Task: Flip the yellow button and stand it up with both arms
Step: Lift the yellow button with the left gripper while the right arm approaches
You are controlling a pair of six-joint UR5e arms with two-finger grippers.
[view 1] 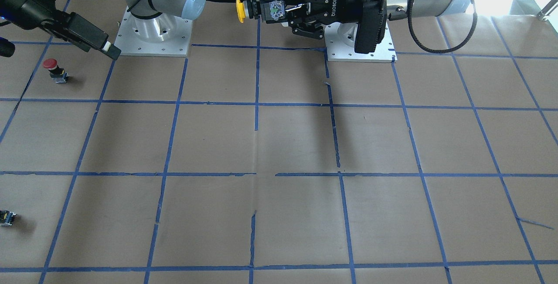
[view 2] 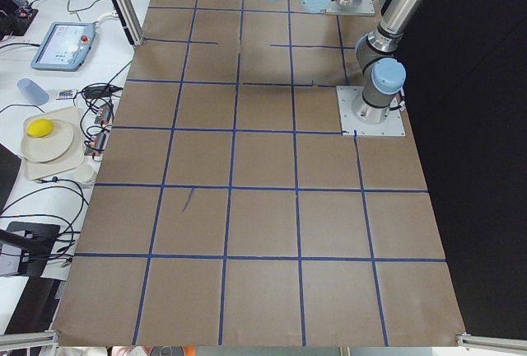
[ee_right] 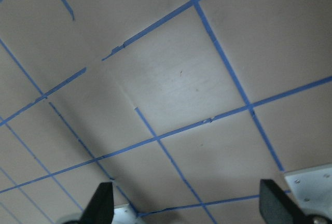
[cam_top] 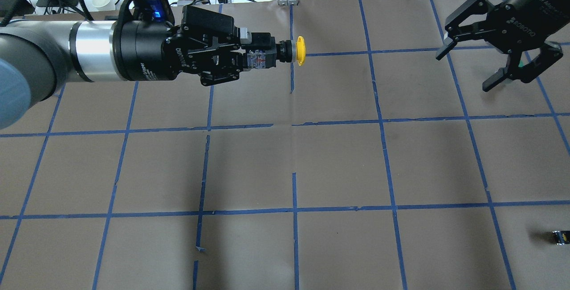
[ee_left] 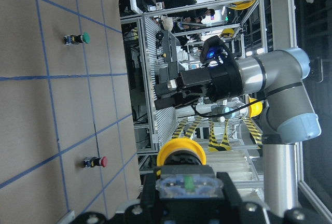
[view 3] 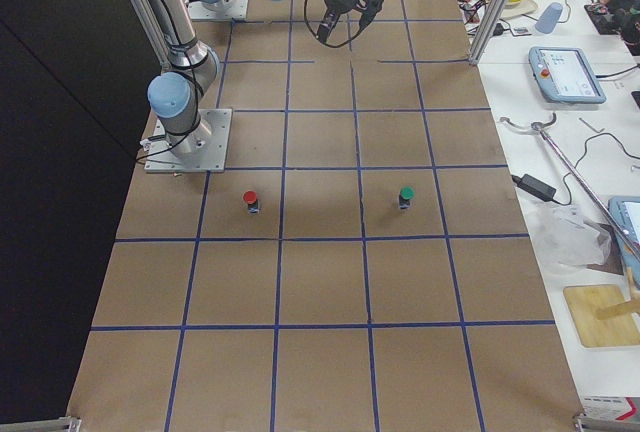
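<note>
My left gripper is shut on the black-grey body of the yellow button and holds it level in the air, cap pointing toward my right arm. In the front-facing view the yellow button sticks out of the left gripper near the robot bases. In the left wrist view the button's cap sits just past the fingers. My right gripper is open and empty, well to the right of the button and apart from it. The right wrist view shows the right gripper with its fingertips spread over bare paper.
A red-capped button stands on the brown paper near my right arm's base plate. A green-capped button stands farther out. A tiny black-grey part with a yellow spot lies at the right edge. Blue tape lines grid the table.
</note>
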